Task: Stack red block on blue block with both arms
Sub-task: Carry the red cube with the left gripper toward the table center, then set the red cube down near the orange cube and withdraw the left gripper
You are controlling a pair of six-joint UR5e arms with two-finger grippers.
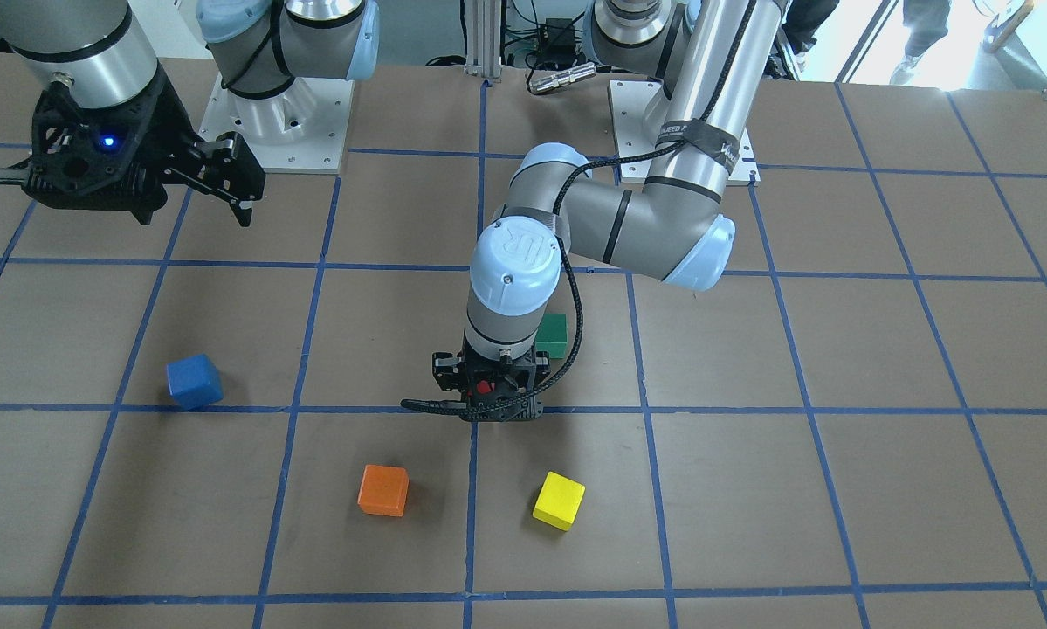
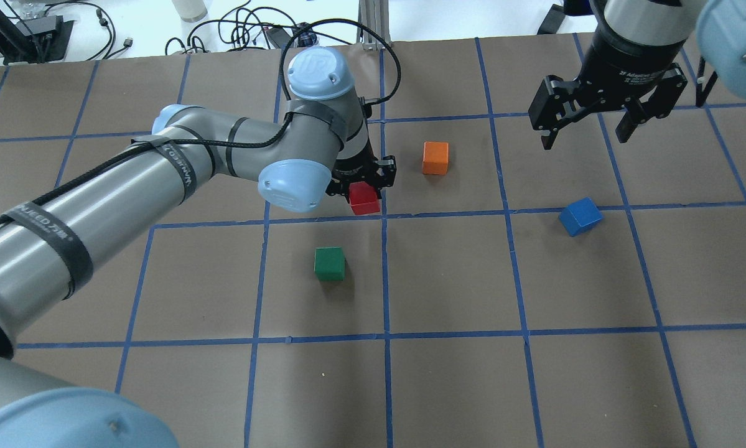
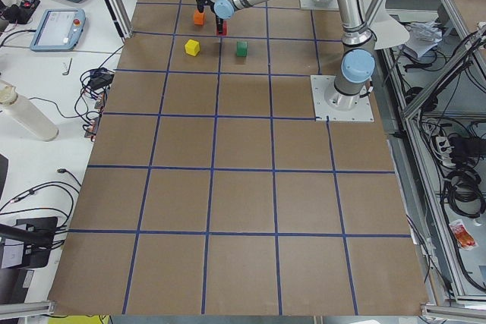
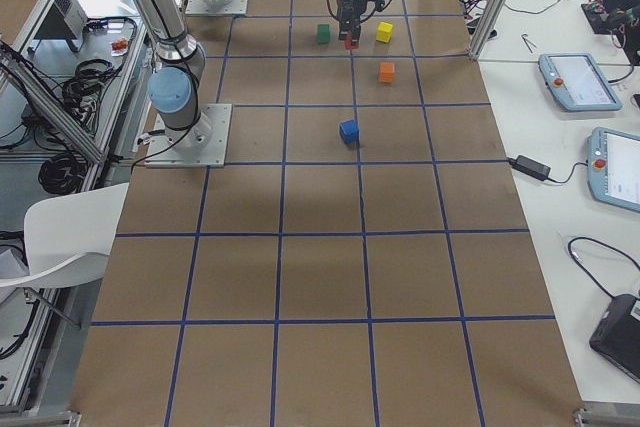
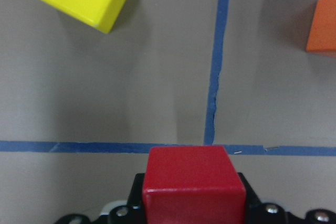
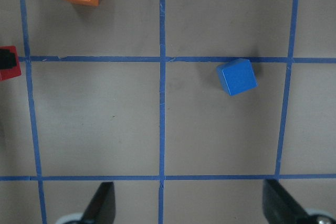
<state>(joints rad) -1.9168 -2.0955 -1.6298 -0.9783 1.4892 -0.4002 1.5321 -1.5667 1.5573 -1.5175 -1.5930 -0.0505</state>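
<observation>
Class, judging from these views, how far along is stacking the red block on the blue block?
Done: the left gripper grips the red block. In hand: the carry, as the blue block lies bare, well apart. Left: setting red on blue and letting go. The right gripper hangs open, empty.
</observation>
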